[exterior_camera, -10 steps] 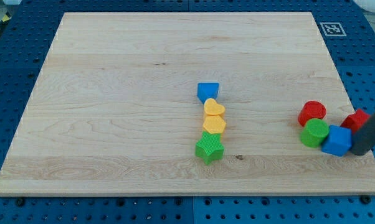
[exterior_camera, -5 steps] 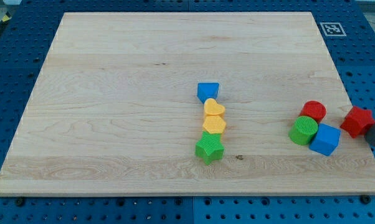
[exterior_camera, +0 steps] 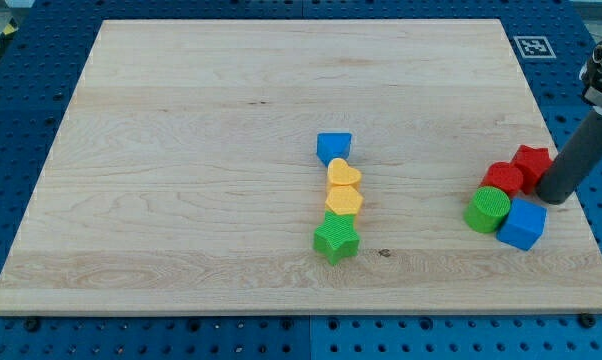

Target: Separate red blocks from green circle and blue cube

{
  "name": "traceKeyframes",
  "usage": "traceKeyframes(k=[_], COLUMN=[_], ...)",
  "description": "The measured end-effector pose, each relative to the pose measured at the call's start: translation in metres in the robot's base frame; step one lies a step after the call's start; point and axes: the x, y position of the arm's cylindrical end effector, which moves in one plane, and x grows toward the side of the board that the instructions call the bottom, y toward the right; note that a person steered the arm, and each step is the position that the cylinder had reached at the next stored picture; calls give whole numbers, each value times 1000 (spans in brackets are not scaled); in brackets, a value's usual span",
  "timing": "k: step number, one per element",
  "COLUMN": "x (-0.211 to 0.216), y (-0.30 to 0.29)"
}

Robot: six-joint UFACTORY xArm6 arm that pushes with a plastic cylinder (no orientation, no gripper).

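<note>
Tip (exterior_camera: 554, 199) beside red star (exterior_camera: 532, 161), touching

The board (exterior_camera: 231, 120) was pale wood with fine grain, on a blue pegboard (exterior_camera: 21, 130). Blocks: two red (exterior_camera: 502, 178) (exterior_camera: 531, 161), a green circle (exterior_camera: 488, 209), blue cube (exterior_camera: 522, 224), blue piece (exterior_camera: 333, 147), a yellow heart, yellow hexagon, green star (exterior_camera: 336, 238). My tip (exterior_camera: 553, 199) was dark grey.

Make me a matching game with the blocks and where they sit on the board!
Things:
1. green star
2. blue cube
3. green circle
4. my tip

Places:
A. just right of the red blocks
B. bottom of the middle column
C. lowest block on the view's right
D. just below the red circle

Pairs: 1-B, 2-C, 3-D, 4-A
</note>
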Motion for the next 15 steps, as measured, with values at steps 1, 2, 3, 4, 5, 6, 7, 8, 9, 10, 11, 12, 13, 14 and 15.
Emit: traceKeyframes(k=[1,2,3,4,5,6,7,8,9,10,11,12,13,14,15], x=[-7,3,13,6,6,6,25,27,16,7,-1,-8,-4,15,25], y=[7,20,11,-6,-6,-8,-5,-31,-56,-59,-59,-59,-30,4,35])
